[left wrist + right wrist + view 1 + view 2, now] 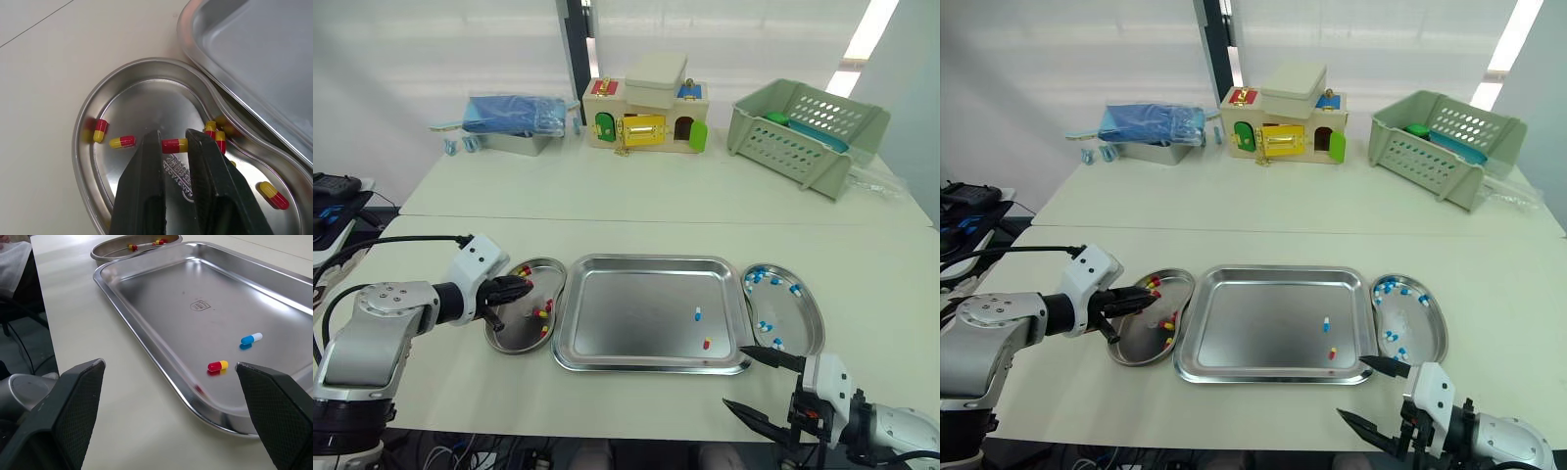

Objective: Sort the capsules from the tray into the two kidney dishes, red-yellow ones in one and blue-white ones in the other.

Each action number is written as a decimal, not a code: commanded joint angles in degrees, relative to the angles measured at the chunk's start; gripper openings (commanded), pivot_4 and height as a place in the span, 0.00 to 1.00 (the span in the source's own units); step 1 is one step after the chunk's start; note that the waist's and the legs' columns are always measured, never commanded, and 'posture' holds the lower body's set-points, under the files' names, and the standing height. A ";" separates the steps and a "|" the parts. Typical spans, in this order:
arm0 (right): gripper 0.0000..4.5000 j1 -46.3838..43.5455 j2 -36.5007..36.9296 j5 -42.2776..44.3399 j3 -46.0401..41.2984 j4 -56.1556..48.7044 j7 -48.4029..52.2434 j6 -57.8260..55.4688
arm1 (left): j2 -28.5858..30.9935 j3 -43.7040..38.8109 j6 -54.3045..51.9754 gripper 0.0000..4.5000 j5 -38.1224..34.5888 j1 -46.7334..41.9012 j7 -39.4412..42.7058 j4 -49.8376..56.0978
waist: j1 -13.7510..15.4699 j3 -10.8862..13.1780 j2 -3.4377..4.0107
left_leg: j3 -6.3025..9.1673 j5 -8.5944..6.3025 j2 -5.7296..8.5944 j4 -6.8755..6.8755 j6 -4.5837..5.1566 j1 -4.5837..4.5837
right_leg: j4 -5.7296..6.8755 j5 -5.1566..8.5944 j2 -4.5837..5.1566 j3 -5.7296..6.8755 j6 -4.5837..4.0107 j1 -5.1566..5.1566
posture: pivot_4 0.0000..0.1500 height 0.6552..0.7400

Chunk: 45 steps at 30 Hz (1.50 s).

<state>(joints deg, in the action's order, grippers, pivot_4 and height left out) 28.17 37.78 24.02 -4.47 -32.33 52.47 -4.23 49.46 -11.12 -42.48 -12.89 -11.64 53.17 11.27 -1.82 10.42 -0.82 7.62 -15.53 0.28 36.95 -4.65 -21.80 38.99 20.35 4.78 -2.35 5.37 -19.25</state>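
Left gripper [517,288]: reached in level from the left, tips over left kidney dish [555,269] holding red-yellow capsules [122,142]; fingers narrowly parted, gripping a red-yellow capsule.
Tray [656,261]: lone blue-white capsule [698,313] and lone red-yellow capsule [707,344] in right half.
Right kidney dish [816,323]: blue-white capsules [757,278].
Right gripper [736,376]: low, near tray's front right corner, fingers spread wide, empty.

The left gripper [173,136] hangs over the kidney dish [146,105], its two black fingers a little apart. One red-yellow capsule [174,145] lies across the gap at their tips, with more scattered in the dish. The tray [254,54] sits just beside it on the table [49,58].
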 commanded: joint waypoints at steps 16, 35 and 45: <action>1.00 3.43 0.23 1.99 -5.34 0.55 1.97 2.39 | 2.04 -0.51 3.42 1.00 -4.79 -2.03 2.94 -3.10 | -0.02 0.00 0.00 | -0.01 0.00 0.00 0.00 0.00 0.00 | 0.00 0.00 0.00 0.00 0.00 0.00 | 1.00 1.00; 1.00 -1.69 23.21 14.00 -31.22 16.07 11.65 -24.27 | 10.91 -28.28 22.31 1.00 -5.04 24.21 13.39 -17.43 | -0.08 0.02 -0.09 | -0.16 -0.02 -0.03 -0.08 0.03 0.02 | -0.08 0.01 0.03 -0.06 -0.03 0.00 | 1.00 1.00; 1.00 -13.03 23.68 6.08 -25.46 29.07 14.30 -18.52 | 7.66 -31.72 26.12 1.00 -5.33 30.92 11.79 -16.64 | -0.16 0.08 -0.15 | -0.18 -0.02 -0.03 -0.10 0.02 0.01 | -0.05 0.01 0.06 -0.06 -0.03 -0.03 | 1.00 1.00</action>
<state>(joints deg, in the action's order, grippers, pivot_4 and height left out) 16.00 61.59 31.45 -29.86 -5.03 65.81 -24.84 58.26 -40.34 -16.72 -17.55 17.49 65.50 -7.76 -1.98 10.50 -0.97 7.43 -15.55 0.24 36.85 -4.63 -21.80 38.93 20.36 4.84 -2.41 5.35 -19.29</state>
